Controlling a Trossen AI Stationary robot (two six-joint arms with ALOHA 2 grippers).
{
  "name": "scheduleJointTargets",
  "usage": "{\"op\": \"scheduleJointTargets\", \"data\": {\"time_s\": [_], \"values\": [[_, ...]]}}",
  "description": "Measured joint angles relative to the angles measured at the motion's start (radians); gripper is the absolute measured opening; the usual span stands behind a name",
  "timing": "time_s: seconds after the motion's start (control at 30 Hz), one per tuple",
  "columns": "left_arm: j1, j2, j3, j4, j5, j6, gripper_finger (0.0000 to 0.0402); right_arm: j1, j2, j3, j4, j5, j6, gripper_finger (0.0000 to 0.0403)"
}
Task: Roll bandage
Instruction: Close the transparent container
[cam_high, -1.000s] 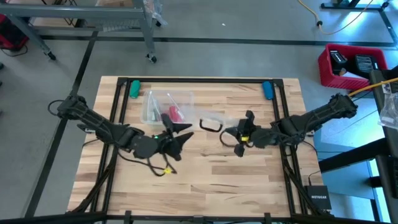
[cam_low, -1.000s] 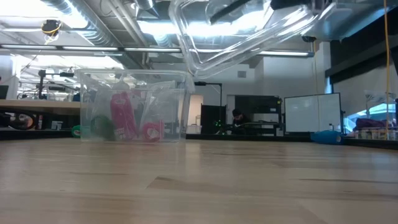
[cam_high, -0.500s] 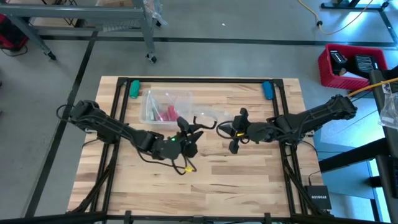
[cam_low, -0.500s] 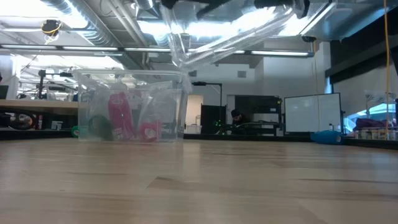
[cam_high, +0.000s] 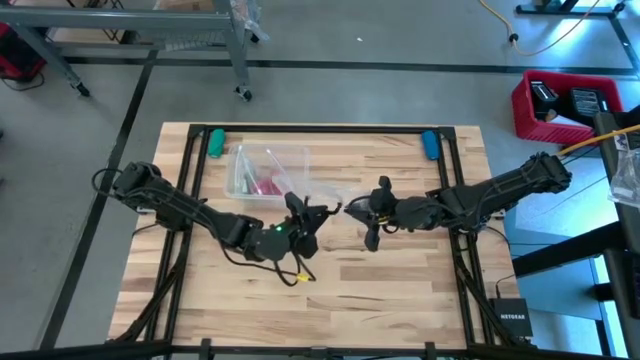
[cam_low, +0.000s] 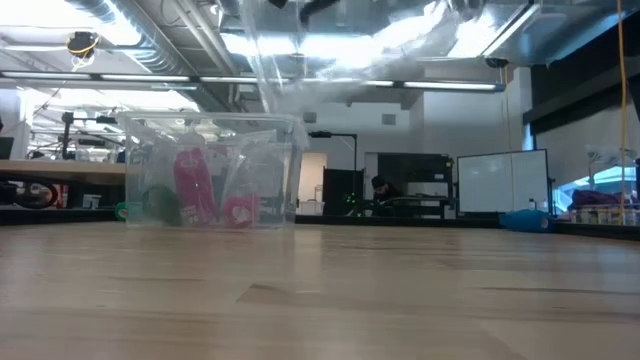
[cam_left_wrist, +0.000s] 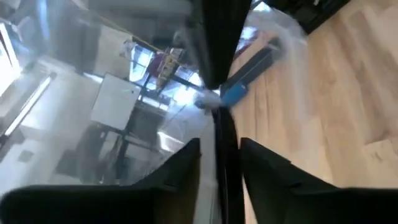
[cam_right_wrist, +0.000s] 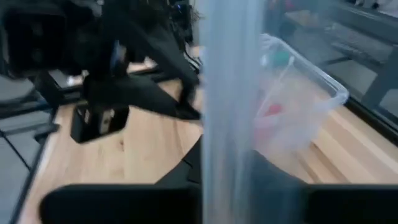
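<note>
**A:** Now that the left end effector (cam_high: 305, 212) has swung in to centre, it meets the clear plastic lid (cam_low: 330, 60) that the right end effector (cam_high: 368, 212) pinches above the pale wooden desk (cam_high: 400, 290). Can't tell if the left one's gripping.

**B:** So no rolling yet. The soft red-pink bandage (cam_high: 268, 183) sits bunched inside the clear plastic box (cam_high: 240, 170), back left.

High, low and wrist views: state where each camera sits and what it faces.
High: overhead, facing down; shows left tool, right tool.
Low: table height, level toward the clear box.
Left wrist: behind left tool, facing roomward.
Right wrist: behind right tool, facing box and left tool.
High, low share the box.
</note>
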Motion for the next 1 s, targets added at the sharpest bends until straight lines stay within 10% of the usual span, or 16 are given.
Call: {"op": "scheduleJointTargets", "data": {"time_s": [0.23,1.0], "values": [[-0.002,-0.002,0.0,-0.004,0.0,-0.043,0.001,0.0,-0.001,0.001,0.009,-0.023,0.0,0.0082],[0.001,-0.005,0.0,-0.102,0.043,-0.27,0.0023,0.0,0.098,0.0,-0.16,-0.031,-0.025,0.0097]]}}
